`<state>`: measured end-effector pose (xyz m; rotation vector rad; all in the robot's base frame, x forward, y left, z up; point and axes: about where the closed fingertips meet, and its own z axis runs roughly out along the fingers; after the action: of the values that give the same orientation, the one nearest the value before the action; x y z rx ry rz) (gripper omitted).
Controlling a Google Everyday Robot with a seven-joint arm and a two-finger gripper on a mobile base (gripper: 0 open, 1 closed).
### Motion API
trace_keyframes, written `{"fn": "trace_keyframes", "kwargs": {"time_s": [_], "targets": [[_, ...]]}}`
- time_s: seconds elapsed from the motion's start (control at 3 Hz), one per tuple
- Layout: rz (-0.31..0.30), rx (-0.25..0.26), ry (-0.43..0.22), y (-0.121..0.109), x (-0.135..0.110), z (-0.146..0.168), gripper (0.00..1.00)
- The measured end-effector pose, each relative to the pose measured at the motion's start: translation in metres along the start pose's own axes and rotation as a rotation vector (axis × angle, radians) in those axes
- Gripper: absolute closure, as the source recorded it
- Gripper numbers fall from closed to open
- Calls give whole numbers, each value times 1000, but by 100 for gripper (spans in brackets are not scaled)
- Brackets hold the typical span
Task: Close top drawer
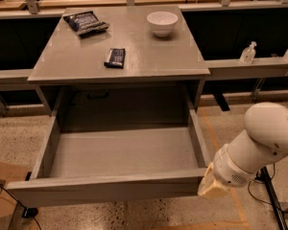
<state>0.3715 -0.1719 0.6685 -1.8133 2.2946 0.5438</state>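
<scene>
The top drawer [105, 188] is a wide, shallow grey box pulled far out of the grey cabinet [149, 56] toward me. Its inside is bare. The plain flat front panel runs along the bottom of the view. My gripper [212, 185], at the end of the white arm [266, 138], sits at the right end of that front panel, at or just in front of its corner. It is pushing against the panel.
On the cabinet top stand a white bowl [162, 23], a dark snack bag [85, 22] and a dark bar [115, 57]. A sanitiser bottle [248, 53] stands on a ledge at right. A cardboard box [0, 195] is at lower left, and cables [273, 195] lie at lower right.
</scene>
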Motion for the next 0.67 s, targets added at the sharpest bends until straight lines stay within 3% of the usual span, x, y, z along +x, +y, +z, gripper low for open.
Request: {"fn": "trace_keyframes", "kwargs": {"time_s": [0.33,0.67], "targets": [[-19,97,-35,-25,-10,-6,100],[-52,113,-74,-38,-23,2,100]]}}
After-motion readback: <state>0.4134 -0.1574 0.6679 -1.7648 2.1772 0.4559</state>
